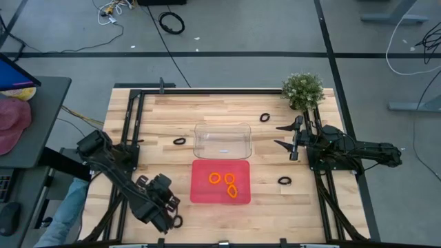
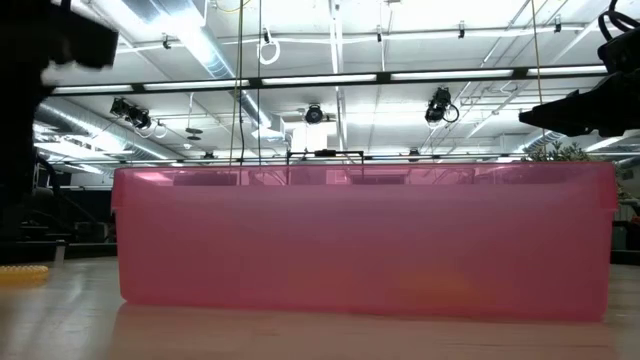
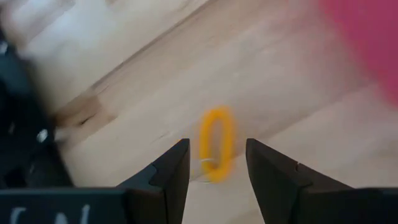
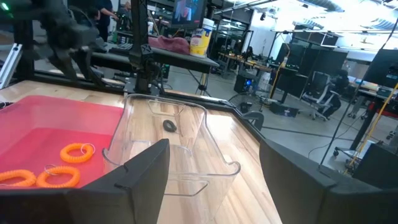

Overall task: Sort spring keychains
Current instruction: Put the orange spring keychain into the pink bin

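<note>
My left gripper [image 1: 167, 209] is low over the table's near left part, next to the red tray [image 1: 200, 189]. It is open. In the left wrist view one orange spring keychain [image 3: 216, 142] lies on the wood between the fingers of my left gripper [image 3: 217, 144]; no touch shows. Three orange keychains [image 1: 229, 184] lie in the red tray. Black keychains lie on the table [image 1: 265, 117], [image 1: 180, 141], [image 1: 284, 180]. A dark ring [image 1: 177, 222] shows beside my left gripper. My right gripper [image 1: 278, 136] waits open, right of the clear tray [image 1: 222, 140].
The clear tray [image 4: 174, 146] stands just beyond the red tray [image 4: 50, 130], toward the far edge. A potted plant [image 1: 303, 89] stands at the far right corner. Black frame rails [image 1: 134, 117] run along both table sides. The red tray's wall [image 2: 360, 240] fills the low view.
</note>
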`<action>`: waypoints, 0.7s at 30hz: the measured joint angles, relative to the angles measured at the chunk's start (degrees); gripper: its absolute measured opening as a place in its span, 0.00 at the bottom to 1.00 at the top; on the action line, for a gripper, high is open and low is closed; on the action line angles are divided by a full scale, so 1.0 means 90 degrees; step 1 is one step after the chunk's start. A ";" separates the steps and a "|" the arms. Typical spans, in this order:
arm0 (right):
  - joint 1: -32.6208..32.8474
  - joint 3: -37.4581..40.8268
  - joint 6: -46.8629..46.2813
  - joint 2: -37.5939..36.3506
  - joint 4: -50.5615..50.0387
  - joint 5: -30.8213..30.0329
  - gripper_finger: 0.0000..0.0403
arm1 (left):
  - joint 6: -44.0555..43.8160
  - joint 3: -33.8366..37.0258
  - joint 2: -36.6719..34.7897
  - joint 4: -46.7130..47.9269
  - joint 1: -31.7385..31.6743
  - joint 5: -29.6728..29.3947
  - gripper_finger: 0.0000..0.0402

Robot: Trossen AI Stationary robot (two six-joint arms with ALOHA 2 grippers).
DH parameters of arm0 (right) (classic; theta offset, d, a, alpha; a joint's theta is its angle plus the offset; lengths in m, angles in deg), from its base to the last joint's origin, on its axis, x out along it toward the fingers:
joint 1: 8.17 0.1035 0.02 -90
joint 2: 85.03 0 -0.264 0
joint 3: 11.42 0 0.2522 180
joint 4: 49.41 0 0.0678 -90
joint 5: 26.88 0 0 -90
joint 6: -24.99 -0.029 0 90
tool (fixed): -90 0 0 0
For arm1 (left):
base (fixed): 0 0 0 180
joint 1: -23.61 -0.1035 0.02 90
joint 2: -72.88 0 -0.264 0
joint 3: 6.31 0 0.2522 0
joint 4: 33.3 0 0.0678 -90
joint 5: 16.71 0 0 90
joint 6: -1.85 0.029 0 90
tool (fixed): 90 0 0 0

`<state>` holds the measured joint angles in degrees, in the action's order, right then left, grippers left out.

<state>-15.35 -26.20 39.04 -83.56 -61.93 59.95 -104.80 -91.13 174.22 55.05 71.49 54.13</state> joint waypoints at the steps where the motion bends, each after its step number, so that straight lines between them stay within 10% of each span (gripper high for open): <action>1: 0.0000 0.0000 0.0000 0.0000 0.0000 0.0000 0.63 | -0.0062 0.0193 -0.0015 -0.0112 -0.0003 0.0162 0.40; 12: 0.0001 0.0000 0.0000 -0.0001 0.0000 -0.0001 0.63 | 0.0197 0.2635 -0.0645 -0.3521 -0.0315 0.0718 0.40; 21: 0.0000 0.0000 0.0000 -0.0001 0.0003 -0.0001 0.63 | 0.0288 0.2848 -0.0825 -0.3696 -0.0468 0.0803 0.33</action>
<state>-15.35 -26.20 39.04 -83.57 -61.90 59.94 -102.21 -65.49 166.80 21.79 67.28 61.36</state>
